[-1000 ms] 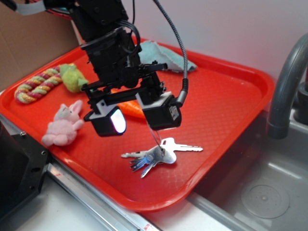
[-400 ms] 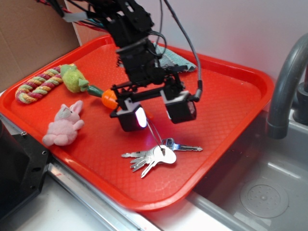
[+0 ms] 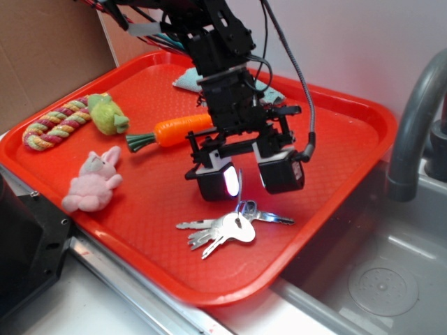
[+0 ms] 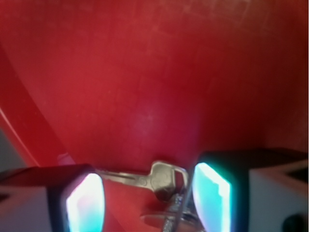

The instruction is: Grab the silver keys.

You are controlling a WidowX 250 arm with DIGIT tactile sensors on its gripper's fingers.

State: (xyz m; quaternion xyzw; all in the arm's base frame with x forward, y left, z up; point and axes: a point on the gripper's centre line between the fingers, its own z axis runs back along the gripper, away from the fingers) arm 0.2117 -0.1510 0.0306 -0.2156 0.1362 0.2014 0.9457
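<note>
While the silver keys (image 3: 227, 227) lay flat at the near right of the red tray (image 3: 349, 150), untouched, the gripper (image 3: 246, 183) was held spread just above them; closing and lifting were judged to remain.

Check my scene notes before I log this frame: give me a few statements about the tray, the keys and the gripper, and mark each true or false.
1. The gripper hangs open just above the silver keys. True.
2. The keys lie in the sink. False: they lie on the red tray, near its front edge.
3. In the wrist view a key head shows between the two lit fingers. True.
4. The toy carrot is clamped in the gripper. False: it lies on the tray behind the gripper, untouched.
5. The pink bunny sits on top of the keys. False: it lies apart, towards the tray's left edge.
</note>
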